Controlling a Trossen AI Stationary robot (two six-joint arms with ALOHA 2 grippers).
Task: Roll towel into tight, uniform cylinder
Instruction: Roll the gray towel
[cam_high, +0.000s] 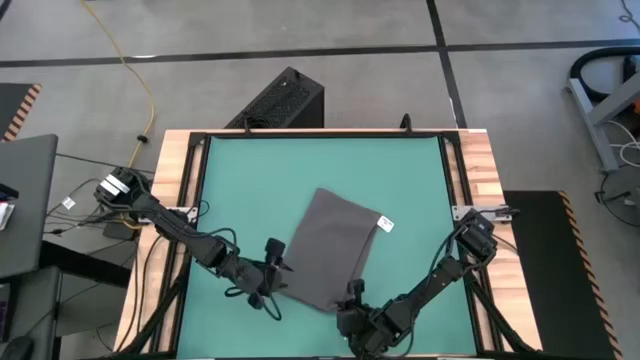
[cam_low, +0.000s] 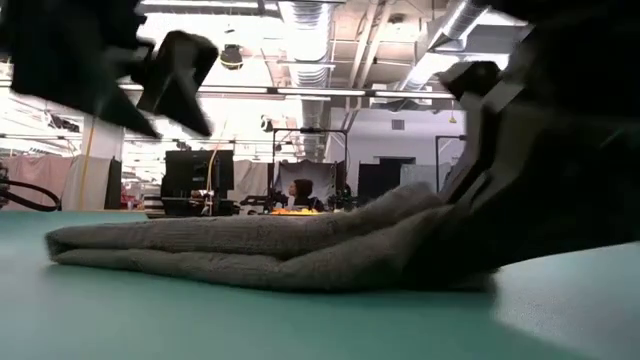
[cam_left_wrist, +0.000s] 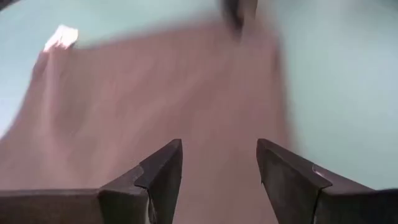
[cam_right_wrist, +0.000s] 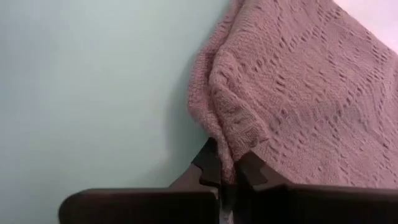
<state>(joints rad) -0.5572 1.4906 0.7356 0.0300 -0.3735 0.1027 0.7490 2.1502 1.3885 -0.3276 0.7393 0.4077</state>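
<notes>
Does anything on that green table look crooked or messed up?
The towel lies flat but askew, turned at an angle to the green mat's edges. Its near corner is bunched into a small fold where the right gripper pinches it. Nothing looks spilled or damaged.

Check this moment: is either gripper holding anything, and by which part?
The right gripper is shut on the towel, pinching its near corner edge. The left gripper is open above the towel, holding nothing.
</notes>
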